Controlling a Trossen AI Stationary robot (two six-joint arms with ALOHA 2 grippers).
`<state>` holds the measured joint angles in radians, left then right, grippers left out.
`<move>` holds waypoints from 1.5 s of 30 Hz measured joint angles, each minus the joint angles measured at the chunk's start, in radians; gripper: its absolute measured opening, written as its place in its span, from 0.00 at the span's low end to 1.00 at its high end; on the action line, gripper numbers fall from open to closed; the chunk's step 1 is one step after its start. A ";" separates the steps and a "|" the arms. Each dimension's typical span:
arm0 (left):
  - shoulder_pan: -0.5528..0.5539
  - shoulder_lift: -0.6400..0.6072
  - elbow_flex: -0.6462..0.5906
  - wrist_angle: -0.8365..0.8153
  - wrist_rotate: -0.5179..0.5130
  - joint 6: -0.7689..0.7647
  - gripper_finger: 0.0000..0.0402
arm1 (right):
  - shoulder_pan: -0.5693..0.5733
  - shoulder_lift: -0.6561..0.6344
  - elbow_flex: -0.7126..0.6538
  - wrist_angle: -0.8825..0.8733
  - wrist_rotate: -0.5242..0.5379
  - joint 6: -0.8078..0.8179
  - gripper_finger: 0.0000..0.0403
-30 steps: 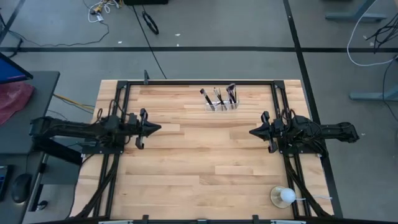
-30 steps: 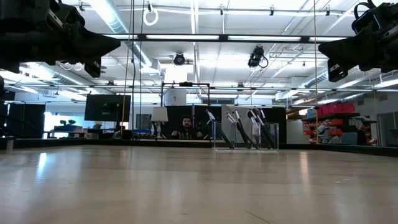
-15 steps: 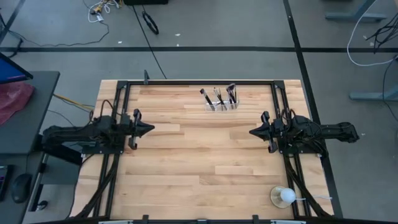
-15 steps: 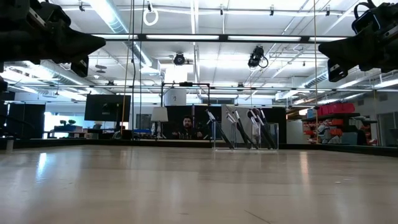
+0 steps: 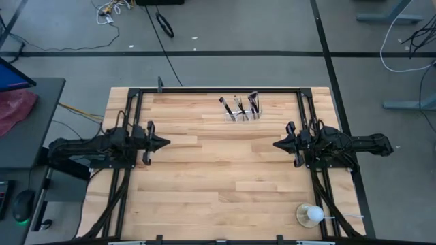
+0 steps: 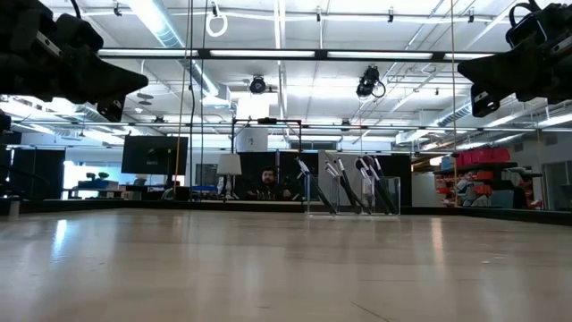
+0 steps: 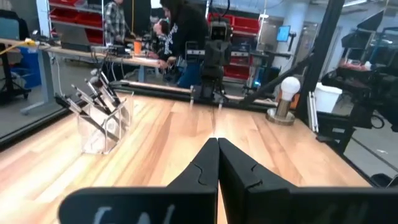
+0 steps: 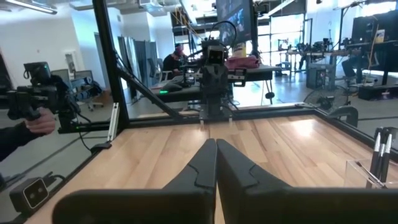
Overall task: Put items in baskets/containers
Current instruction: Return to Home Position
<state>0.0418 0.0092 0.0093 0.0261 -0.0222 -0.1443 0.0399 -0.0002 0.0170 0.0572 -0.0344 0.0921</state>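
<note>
Several dark thin makeup brushes (image 5: 238, 105) stand leaning in a small clear organizer (image 5: 244, 116) at the far middle of the table, their lower ends inside it. They also show in the low view (image 6: 349, 190) and the left wrist view (image 7: 93, 99). My left gripper (image 5: 165, 143) hovers shut over the table's left side and points level toward the right. My right gripper (image 5: 275, 144) hovers shut over the right side, facing it. Both stand well clear of the organizer, and neither holds anything.
A white ball-shaped object on a brass-coloured round base (image 5: 312, 215) stands at the near right corner. Black frame rails (image 5: 218, 89) run along the table's edges. People show in the room beyond, one hand (image 8: 38, 124) holding a device. Bare wood lies between the grippers.
My left gripper has drawn back toward the table's left edge and sunk a little, its nose tipping toward level. It stays shut. The right arm, the brushes and the organizer have kept still.
</note>
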 joint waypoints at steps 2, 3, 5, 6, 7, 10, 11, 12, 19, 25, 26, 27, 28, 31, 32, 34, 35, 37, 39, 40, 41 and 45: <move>-0.002 0.009 0.000 -0.002 0.001 0.001 0.01 | 0.000 0.000 0.000 0.002 0.000 0.000 0.03; -0.004 0.011 0.000 -0.004 0.001 0.003 0.01 | 0.000 0.000 0.000 0.002 0.000 0.000 0.03; -0.010 0.010 0.000 -0.008 0.001 0.012 0.01 | 0.000 0.000 0.000 0.002 0.000 0.000 0.03; -0.013 0.010 0.000 -0.009 0.001 0.016 0.01 | 0.000 0.000 0.000 0.002 0.000 0.000 0.03; -0.016 0.011 0.000 -0.010 0.001 0.019 0.01 | 0.000 0.000 0.000 0.002 0.000 0.000 0.03; -0.020 0.011 0.000 -0.011 0.000 0.015 0.01 | 0.000 0.000 0.000 0.002 0.000 0.000 0.03; -0.020 0.011 0.000 -0.011 0.000 -0.006 0.01 | 0.000 0.000 0.000 0.003 0.000 0.000 0.03; -0.020 0.010 0.000 -0.012 0.000 -0.030 0.01 | 0.000 0.000 0.000 0.002 0.000 0.000 0.03; -0.020 0.011 -0.001 0.005 -0.001 -0.132 0.01 | 0.000 0.000 0.000 0.002 0.000 0.000 0.03; -0.020 0.010 -0.002 0.035 -0.003 -0.139 0.01 | 0.000 0.000 0.000 0.002 0.000 0.000 0.03; -0.020 0.010 -0.002 0.035 -0.003 -0.138 0.01 | 0.000 0.000 0.000 0.002 0.000 0.000 0.03; -0.020 0.010 -0.002 0.036 -0.004 -0.135 0.01 | 0.000 0.000 0.000 0.002 0.000 0.000 0.03; -0.020 0.010 -0.002 0.041 -0.014 -0.121 0.01 | 0.000 0.000 0.000 0.002 0.000 0.000 0.03; -0.020 0.010 -0.002 0.044 -0.042 -0.044 0.01 | 0.000 0.000 0.000 0.002 0.000 0.000 0.03; -0.019 0.010 -0.002 0.039 -0.044 -0.010 0.01 | 0.000 0.000 0.000 0.002 0.000 0.000 0.03; -0.019 0.010 -0.002 0.034 -0.046 0.049 0.01 | 0.000 0.000 0.000 0.002 0.000 0.000 0.03; -0.019 0.010 -0.002 0.033 -0.056 0.063 0.01 | 0.000 0.000 0.000 0.002 0.000 0.000 0.03; -0.020 0.010 -0.002 0.026 -0.082 0.076 0.01 | 0.000 0.000 0.000 0.002 0.000 0.000 0.03; -0.020 0.011 -0.002 0.017 -0.095 0.077 0.01 | 0.000 0.000 0.000 0.002 0.000 0.000 0.03; -0.019 0.014 -0.002 0.017 -0.097 0.077 0.01 | 0.000 0.000 0.000 0.002 0.000 0.000 0.03; -0.019 0.019 -0.002 0.016 -0.097 0.075 0.01 | 0.000 0.000 0.000 0.002 0.000 0.000 0.03; -0.019 0.030 -0.002 0.016 -0.098 0.029 0.01 | 0.000 0.000 0.000 0.002 0.000 0.000 0.03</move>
<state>0.0223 0.0391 0.0078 0.0418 -0.1204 -0.1153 0.0399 -0.0002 0.0170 0.0593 -0.0345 0.0921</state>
